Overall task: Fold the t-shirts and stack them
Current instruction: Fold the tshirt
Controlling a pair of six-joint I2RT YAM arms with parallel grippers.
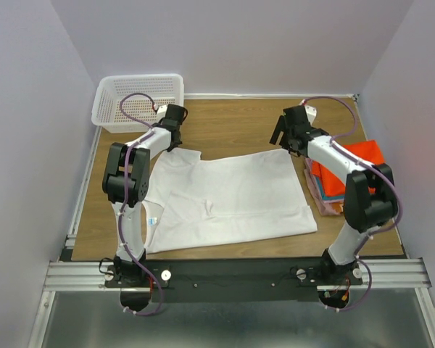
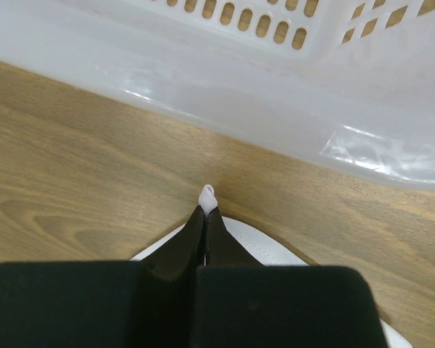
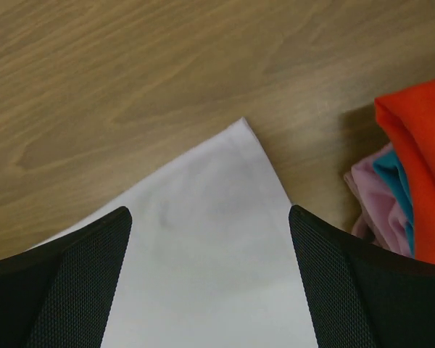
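The white t-shirt (image 1: 228, 199) lies spread flat across the middle of the table. My left gripper (image 1: 172, 141) is at its far left corner, shut on a pinch of white cloth (image 2: 207, 198) that sticks out past the fingertips. My right gripper (image 1: 288, 142) hovers open over the shirt's far right corner (image 3: 239, 145), its jaws wide apart on either side of the cloth. A stack of folded shirts, orange-red (image 1: 355, 170) on top with teal (image 3: 395, 185) and pink (image 3: 373, 196) beneath, sits at the right edge.
The white mesh basket (image 1: 138, 101) stands at the far left corner, close behind my left gripper and filling the top of the left wrist view (image 2: 275, 65). Bare wood (image 1: 232, 127) runs between the two grippers at the back.
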